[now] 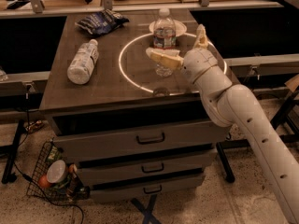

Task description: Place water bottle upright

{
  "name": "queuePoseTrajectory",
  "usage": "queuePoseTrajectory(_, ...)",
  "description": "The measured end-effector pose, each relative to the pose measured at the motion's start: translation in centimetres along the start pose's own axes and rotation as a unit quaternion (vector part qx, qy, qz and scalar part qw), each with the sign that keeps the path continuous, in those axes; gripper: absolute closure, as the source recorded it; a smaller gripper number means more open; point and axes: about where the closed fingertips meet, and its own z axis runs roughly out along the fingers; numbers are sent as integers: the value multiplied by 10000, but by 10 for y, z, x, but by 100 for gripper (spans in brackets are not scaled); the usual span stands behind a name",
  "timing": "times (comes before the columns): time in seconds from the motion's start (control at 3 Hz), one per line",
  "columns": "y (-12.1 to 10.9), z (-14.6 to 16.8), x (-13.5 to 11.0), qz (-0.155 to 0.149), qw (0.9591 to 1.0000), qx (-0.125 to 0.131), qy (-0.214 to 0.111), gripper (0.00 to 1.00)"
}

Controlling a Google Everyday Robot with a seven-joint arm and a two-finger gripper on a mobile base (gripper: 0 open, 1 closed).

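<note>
Water bottle [164,35]: stood upright near the middle of the white ring [122,64], cap up, apparently already set down.
Gripper [176,43]: at the bottle's three o'clock, fingers spread wide, gripping nothing, likely to free it.

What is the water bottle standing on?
The water bottle stands upright on the dark table, inside the white ring. A finger of the open gripper covers its lower part.

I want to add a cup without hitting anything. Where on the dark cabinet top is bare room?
Bare: the front strip of the dark cabinet top, before the lying whitish plastic bottle, and the middle between that bottle and the white ring. Crowded: inside the ring, where the open gripper is at the upright clear water bottle; a dark crinkled bag lies back-left.
</note>
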Motion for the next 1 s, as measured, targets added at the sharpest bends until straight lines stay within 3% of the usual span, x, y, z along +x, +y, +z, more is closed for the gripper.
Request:
queuePoseTrajectory(0.33,-45,-38,-21,60,9992,51,402,0)
queuePoseTrajectory(0.67,-88,-84,-60,-99,9951,42,985,0)
queuePoseTrajectory(1.0,-90,-102,-53,-203,9897,-164,1404,0)
